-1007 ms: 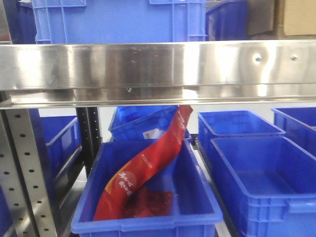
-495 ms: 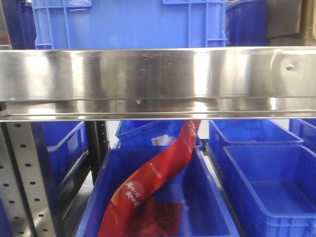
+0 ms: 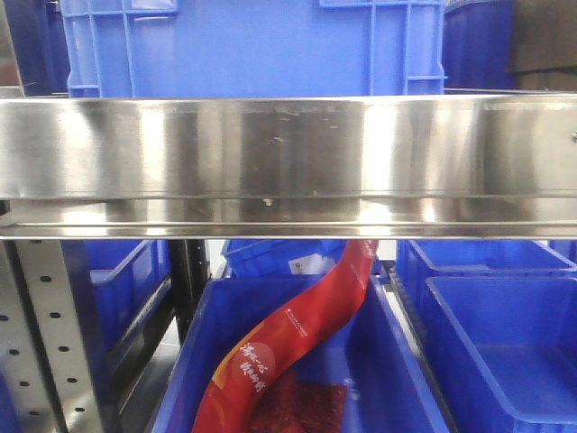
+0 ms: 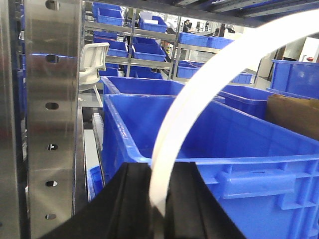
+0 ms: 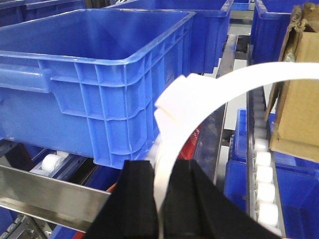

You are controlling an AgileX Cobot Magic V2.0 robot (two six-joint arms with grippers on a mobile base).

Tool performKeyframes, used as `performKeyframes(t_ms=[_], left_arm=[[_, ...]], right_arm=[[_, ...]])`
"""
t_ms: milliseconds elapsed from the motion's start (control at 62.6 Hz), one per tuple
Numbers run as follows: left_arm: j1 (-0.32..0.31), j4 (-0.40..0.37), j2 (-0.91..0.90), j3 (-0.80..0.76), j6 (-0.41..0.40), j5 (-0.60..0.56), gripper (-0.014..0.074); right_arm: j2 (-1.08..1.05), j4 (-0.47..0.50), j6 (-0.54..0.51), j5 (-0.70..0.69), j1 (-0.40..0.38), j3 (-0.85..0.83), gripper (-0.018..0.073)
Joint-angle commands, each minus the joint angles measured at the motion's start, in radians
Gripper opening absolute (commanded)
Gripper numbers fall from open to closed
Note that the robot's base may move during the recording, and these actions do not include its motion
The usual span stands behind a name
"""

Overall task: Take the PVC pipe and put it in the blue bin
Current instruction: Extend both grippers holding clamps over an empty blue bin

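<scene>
Facing the rack, the front view shows a steel shelf [image 3: 288, 149] and blue bins [image 3: 505, 352], no pipe. Left wrist: left jaws hold nothing before a blue bin [image 4: 224, 144]. Right wrist: right jaws are empty too. It looks like the approach to the shelf; next it must grab the pipe.

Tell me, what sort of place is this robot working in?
Most likely a warehouse or factory stockroom. Steel shelf racks carry rows of identical blue plastic bins, white roller tracks run along the shelves for sliding bins, and more racks of bins fill the background of the left wrist view.
</scene>
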Motion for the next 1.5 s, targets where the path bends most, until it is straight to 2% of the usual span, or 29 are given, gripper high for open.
performKeyframes(t_ms=[0, 336, 543, 735, 799, 911, 975, 1118, 1214, 1278, 1374, 1486], left_arm=[[-0.008, -0.001, -0.002, -0.004, -0.005, -0.028, -0.0111], [-0.008, -0.001, -0.002, -0.004, -0.005, -0.028, -0.0111], [-0.008, -0.001, -0.002, -0.004, -0.005, -0.022, -0.0111], [-0.008, -0.001, -0.002, -0.004, -0.005, -0.002, -0.0111], [-0.008, -0.001, -0.002, -0.004, -0.005, -0.012, -0.0111], [-0.012, -0.001, 0.017, -0.006, -0.005, -0.085, -0.0111], [-0.03, 0.031, 0.059, -0.026, -0.002, -0.109, -0.0111], [-0.103, 0.089, 0.218, -0.15, -0.002, -0.106, -0.0111], [-0.144, 0.091, 0.358, -0.281, -0.002, -0.102, -0.0111], [-0.15, 0.091, 0.45, -0.359, -0.002, -0.09, -0.0111], [-0.152, 0.055, 0.59, -0.529, -0.002, 0.0, -0.0111], [-0.152, 0.048, 0.731, -0.713, -0.002, 0.155, -0.0111]], right_arm=[[-0.004, -0.002, -0.007, -0.029, 0.001, -0.009, -0.016], [-0.004, -0.002, -0.007, -0.035, 0.001, -0.009, -0.016], [-0.004, 0.0, -0.007, -0.151, 0.001, -0.009, -0.016], [-0.004, 0.007, -0.007, -0.162, 0.001, -0.009, -0.016], [-0.002, 0.038, 0.001, -0.162, 0.001, -0.009, -0.016], [0.043, 0.038, -0.007, -0.186, 0.001, -0.009, -0.016], [0.101, 0.038, -0.022, -0.199, 0.001, -0.03, -0.016], [0.275, 0.039, -0.024, -0.2, 0.053, -0.15, -0.016], [0.409, 0.039, -0.026, -0.205, 0.112, -0.266, -0.016], [0.494, 0.039, -0.026, -0.205, 0.138, -0.344, -0.016], [0.622, 0.039, -0.026, -0.205, 0.164, -0.466, -0.016], [0.758, 0.057, -0.026, -0.201, 0.168, -0.604, -0.016]])
